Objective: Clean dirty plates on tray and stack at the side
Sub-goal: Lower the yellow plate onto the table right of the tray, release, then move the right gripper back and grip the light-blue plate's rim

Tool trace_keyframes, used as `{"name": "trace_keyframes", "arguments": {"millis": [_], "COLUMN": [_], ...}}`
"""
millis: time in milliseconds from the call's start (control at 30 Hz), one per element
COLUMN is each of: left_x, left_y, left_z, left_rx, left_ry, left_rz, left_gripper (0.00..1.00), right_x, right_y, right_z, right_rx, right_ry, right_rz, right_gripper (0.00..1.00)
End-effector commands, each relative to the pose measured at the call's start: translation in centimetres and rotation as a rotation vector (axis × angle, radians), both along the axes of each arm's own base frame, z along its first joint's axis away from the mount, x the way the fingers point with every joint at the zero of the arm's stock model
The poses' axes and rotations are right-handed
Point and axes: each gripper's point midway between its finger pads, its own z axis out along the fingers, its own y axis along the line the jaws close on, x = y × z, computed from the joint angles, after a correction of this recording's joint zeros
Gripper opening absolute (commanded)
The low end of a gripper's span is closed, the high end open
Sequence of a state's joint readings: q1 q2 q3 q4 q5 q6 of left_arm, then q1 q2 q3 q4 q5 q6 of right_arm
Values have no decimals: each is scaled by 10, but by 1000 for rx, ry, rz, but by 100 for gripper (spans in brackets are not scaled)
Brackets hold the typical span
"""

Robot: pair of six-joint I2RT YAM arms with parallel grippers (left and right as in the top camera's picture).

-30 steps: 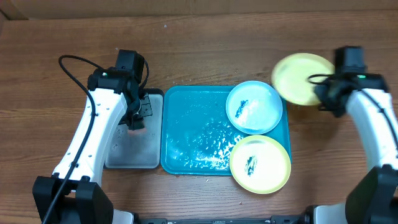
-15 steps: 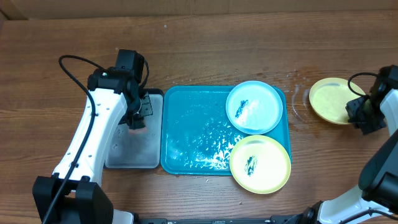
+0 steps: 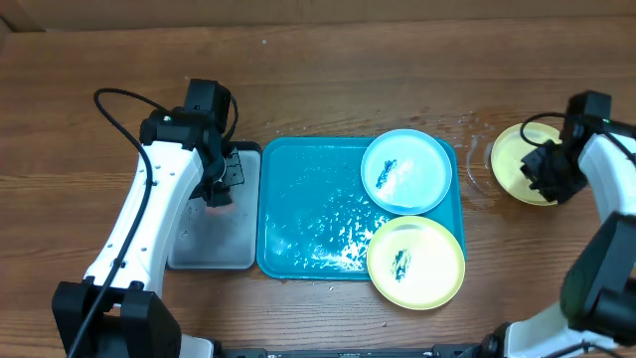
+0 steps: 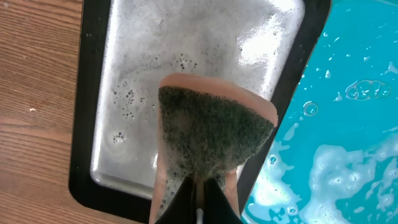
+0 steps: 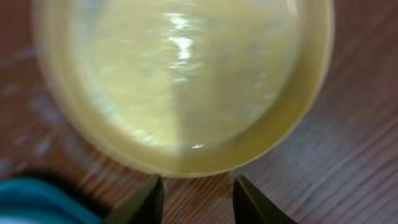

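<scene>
A teal-blue tray (image 3: 308, 214) lies mid-table. On its right side sit a light blue rimmed plate (image 3: 405, 171) and a yellow-green rimmed plate (image 3: 415, 262), both with black smears. A second yellow-green plate (image 3: 517, 159) lies on the table at the right; it fills the right wrist view (image 5: 180, 81). My right gripper (image 3: 545, 171) (image 5: 196, 199) is open just off this plate's rim, holding nothing. My left gripper (image 3: 217, 189) (image 4: 199, 199) is shut on a soapy sponge (image 4: 211, 143), green face up, above the small grey tray (image 4: 124, 74).
The black-rimmed grey tray (image 3: 204, 249) with soapy water sits left of the teal tray. Foam patches (image 3: 333, 234) cover the teal tray's floor. Water drops wet the wood (image 3: 475, 149) between the tray and the right plate.
My right arm carried the yellow-green plate rightward, set it on the table and let go, jaws now open beside it. The left arm has barely moved.
</scene>
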State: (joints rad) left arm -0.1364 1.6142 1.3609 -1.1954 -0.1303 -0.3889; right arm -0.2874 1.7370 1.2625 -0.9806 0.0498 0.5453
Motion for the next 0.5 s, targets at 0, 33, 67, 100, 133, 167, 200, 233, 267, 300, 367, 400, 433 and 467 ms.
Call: {"name": "trace_keyframes", "arguments": {"millis": [0,33,67,100,133,167,200,233,267,300,367,400,433,467], "left_x": [0,0,0,0,0,0,0,0,0,-1,-1,-1,-1,-1], "left_y": [0,0,0,0,0,0,0,-1,-2,-3,-4,-4,-4,-4], "left_z": [-2,-2,-2,-2,-2,-2,-2,-2,-2,-3,-3,-3,-3,-3], "left_rx": [-8,-8,-8,-8,-8,-8,-9,-11,-19,-25,-29,-29,-29,-29], "left_ry": [5,4,3,2,2,3,2,3,5,6,7,7,7,7], "left_rz": [-4,-4,-4,-4,-4,-4,-5,-5,-7,-7,-8,-8,-8,-8], "left_gripper": [4,4,4,4,4,5,4,4,4,4,4,4,4,4], "right_x": [33,34,34,34,33,32,30,28,26,25,22,21,20,19], "right_y": [53,67,82,91,100,107,115,121,126,129,137,140,141,142], "right_z": [77,84,88,89,88,84,77,69,60,54,38,29,22,14], "right_rx": [-7,-4,-7,-8,-8,-4,4,14,26,36,70,87,95,100], "right_ry": [-254,-277,-290,-289,-283,-272,-256,-236,-215,-202,-172,-156,-141,-125], "right_rz": [342,412,478,518,549,578,600,614,626,633,650,661,663,664], "right_gripper": [42,46,52,56,56,56,56,56,55,54,51,50,49,49]}}
